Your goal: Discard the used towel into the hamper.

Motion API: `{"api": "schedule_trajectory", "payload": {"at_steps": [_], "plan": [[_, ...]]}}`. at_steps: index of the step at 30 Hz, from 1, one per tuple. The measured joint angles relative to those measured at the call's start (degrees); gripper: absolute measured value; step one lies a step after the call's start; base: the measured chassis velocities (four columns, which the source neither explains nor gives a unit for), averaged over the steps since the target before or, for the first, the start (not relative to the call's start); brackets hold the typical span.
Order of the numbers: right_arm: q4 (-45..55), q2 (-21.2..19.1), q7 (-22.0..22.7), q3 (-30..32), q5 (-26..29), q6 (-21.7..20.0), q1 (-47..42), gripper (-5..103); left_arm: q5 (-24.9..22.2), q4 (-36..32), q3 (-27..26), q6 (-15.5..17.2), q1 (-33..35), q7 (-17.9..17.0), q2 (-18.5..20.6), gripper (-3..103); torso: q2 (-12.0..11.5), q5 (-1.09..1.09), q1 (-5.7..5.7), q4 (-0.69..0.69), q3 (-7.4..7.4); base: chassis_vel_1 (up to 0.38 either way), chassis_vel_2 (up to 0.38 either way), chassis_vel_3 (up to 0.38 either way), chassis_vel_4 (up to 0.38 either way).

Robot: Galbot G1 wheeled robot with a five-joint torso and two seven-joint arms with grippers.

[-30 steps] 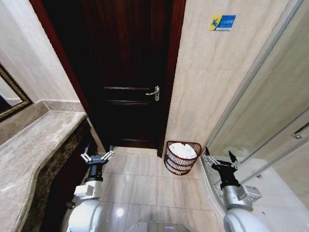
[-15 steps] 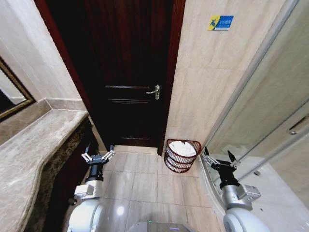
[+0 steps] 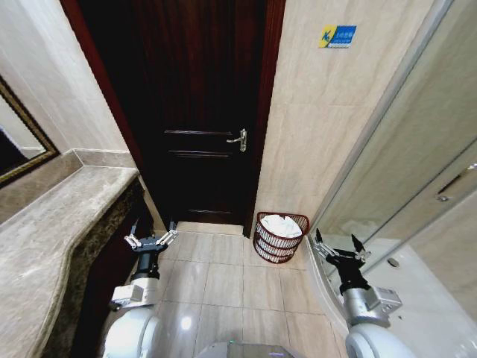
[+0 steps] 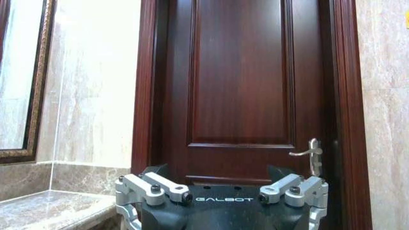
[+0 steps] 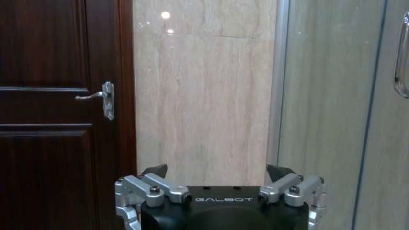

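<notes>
While the whole head view is shifting slightly against the picture of a second ago, with the door handle (image 3: 238,140) and wall sign (image 3: 337,36) sliding a little, the camera is moving and not the things; the hamper (image 3: 279,236) is sitting on the floor tiles beside the door frame, with a white towel (image 3: 282,225) lying inside it, so the task is looking done. The left tool (image 3: 151,239) and right tool (image 3: 337,246) are both hanging low with fingers spread, holding and touching nothing
</notes>
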Motion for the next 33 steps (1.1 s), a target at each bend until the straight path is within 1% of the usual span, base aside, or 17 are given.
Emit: {"api": "schedule_trajectory", "payload": {"at_steps": [3, 13, 20, 24, 33], "plan": [[0.0, -0.1, -0.1, -0.3, -0.5, -0.1, 0.3, 100, 0.4, -0.8, 0.1, 2.4, -0.2, -0.9, 0.2, 100, 0.0, 0.00, 0.00, 0.00, 0.00, 0.036, -0.027, -0.025, 0.029], [-0.2, -0.3, -1.5, -1.8, -3.6, 0.4, 0.4, 100, 0.6, -2.0, 0.3, 5.0, -1.2, -1.6, 1.0, 100, 0.0, -0.01, 0.00, 0.00, 0.00, 0.036, -0.038, -0.027, 0.042], [-1.1, 0.1, -1.8, -3.2, -5.0, 1.4, 0.1, 100, 1.0, -2.1, 0.5, 5.0, -0.6, -2.5, 1.1, 100, 0.0, 0.00, 0.00, 0.00, 0.00, 0.027, -0.024, -0.029, 0.028], [-1.6, 0.2, -1.8, -3.7, -5.6, 1.8, 0.0, 100, 2.5, -2.1, 0.2, 3.9, -0.1, -2.8, 1.0, 100, 0.0, 0.00, 0.00, 0.00, 0.00, 0.051, -0.042, -0.034, 0.051], [-1.4, 0.3, -1.8, -4.9, -6.6, 1.9, 0.4, 100, 2.5, -2.8, 0.2, 4.1, -0.3, -2.8, 1.4, 100, 0.0, -0.01, 0.00, 0.00, 0.00, 0.034, -0.037, -0.039, 0.038]]}}
